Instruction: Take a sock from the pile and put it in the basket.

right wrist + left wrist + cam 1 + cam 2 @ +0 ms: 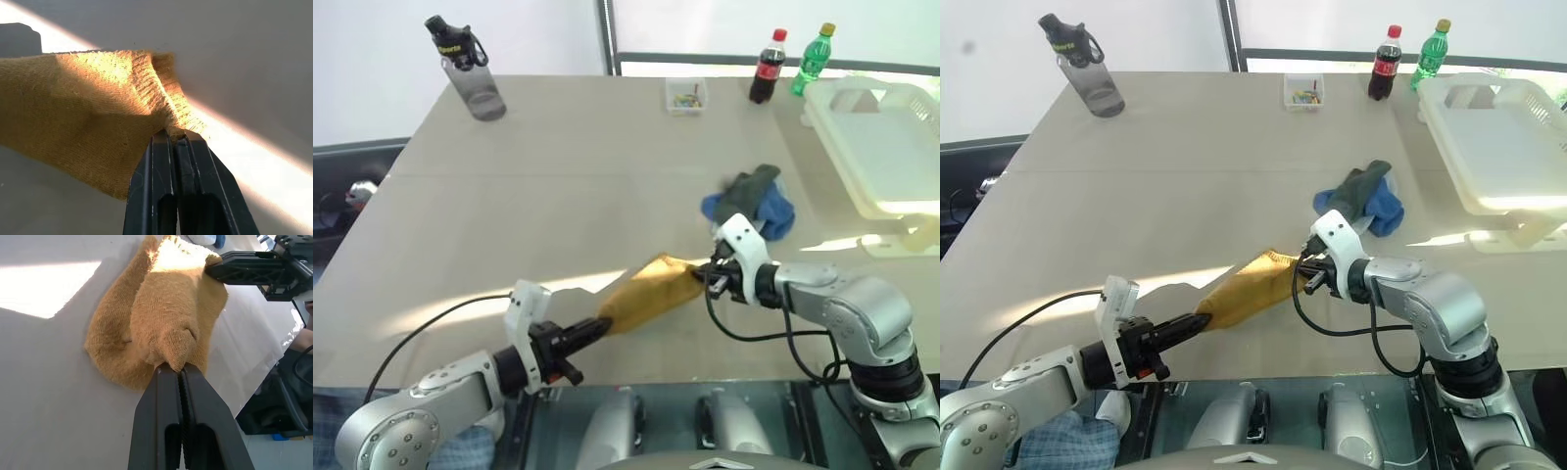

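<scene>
A mustard-yellow knit sock (646, 292) is stretched between my two grippers near the table's front edge. My left gripper (604, 326) is shut on its near left end, pinching a fold (177, 348). My right gripper (703, 275) is shut on the ribbed cuff (173, 115) at the sock's right end. Behind the right gripper lies the pile (752, 203), a blue sock and a dark grey-green one in a heap. The off-white slotted basket (876, 147) stands at the table's far right.
A grey water bottle (470, 70) stands at the far left corner. A small clear box of coloured bits (686, 96), a cola bottle (767, 68) and a green bottle (812, 61) line the far edge. The beige table (558, 196) is bare in the middle.
</scene>
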Tool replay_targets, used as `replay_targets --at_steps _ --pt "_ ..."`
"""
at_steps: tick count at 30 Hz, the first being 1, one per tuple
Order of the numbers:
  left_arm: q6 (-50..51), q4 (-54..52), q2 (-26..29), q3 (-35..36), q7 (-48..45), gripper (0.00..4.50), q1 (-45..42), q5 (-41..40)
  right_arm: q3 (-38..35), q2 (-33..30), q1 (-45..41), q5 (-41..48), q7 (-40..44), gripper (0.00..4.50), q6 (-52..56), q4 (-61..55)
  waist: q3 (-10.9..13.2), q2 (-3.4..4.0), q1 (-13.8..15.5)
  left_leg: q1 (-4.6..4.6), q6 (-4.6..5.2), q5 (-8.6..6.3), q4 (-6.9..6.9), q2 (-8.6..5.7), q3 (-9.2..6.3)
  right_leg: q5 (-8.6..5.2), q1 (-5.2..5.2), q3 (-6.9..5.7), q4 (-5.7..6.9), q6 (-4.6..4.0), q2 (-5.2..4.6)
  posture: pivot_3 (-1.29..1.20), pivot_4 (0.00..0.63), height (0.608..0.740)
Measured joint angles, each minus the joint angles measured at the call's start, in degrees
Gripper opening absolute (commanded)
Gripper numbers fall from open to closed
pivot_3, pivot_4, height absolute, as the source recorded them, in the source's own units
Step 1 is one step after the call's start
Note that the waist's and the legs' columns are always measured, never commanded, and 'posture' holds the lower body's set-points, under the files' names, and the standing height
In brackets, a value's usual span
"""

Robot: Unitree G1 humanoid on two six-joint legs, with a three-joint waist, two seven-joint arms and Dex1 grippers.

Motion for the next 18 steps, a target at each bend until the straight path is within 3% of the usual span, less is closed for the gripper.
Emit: replay_targets --at_steps 8,11,15,17,18 --pt "-2.30 1.81 0.07 -2.64 0.10 0.06 -2.13 2.03 1.91 1.69 -0.58 -1.85 -0.90 0.00 -4.01 4.11 0.00 0.00 -0.03 0.00 0.00 0.00 0.02 0.00 0.00 0.00 0.00 0.02 0.01 0.00 0.05 0.00 0.150 0.740" --pt "-3.69 2.76 0.13 -4.09 -0.01 0.00 -1.86 4.46 3.11 1.20 -0.37 -2.79 -0.66 0.92 -5.16 5.18 0.00 0.00 -0.08 0.00 0.00 0.00 0.01 0.00 0.01 0.00 -0.01 0.03 0.01 0.00 0.08 0.00 0.150 0.740" --pt "-4.63 3.35 0.14 -4.80 -0.55 0.00 -1.41 6.27 5.01 -0.81 0.15 -3.02 1.28 2.96 -7.18 5.06 0.00 -0.01 -0.06 0.03 0.00 0.00 0.02 0.00 0.01 0.00 0.01 0.03 0.02 0.00 0.07 0.00 0.150 0.740" --pt "-5.08 3.46 0.15 -5.07 -0.95 0.00 -1.20 7.25 5.91 -1.47 0.50 -3.23 1.98 3.48 -8.34 4.58 -0.01 -0.02 -0.04 0.06 0.00 0.00 0.02 0.00 0.00 0.00 0.06 0.03 0.01 0.00 0.07 0.00 0.150 0.740" --pt "-5.37 3.58 0.16 -5.31 -1.26 0.00 -1.07 7.71 6.26 -1.90 0.67 -3.24 2.45 3.48 -9.00 4.32 -0.01 -0.02 -0.04 0.07 0.00 0.00 0.02 0.01 0.00 0.00 0.08 0.03 0.01 0.00 0.06 0.00 0.150 0.740"
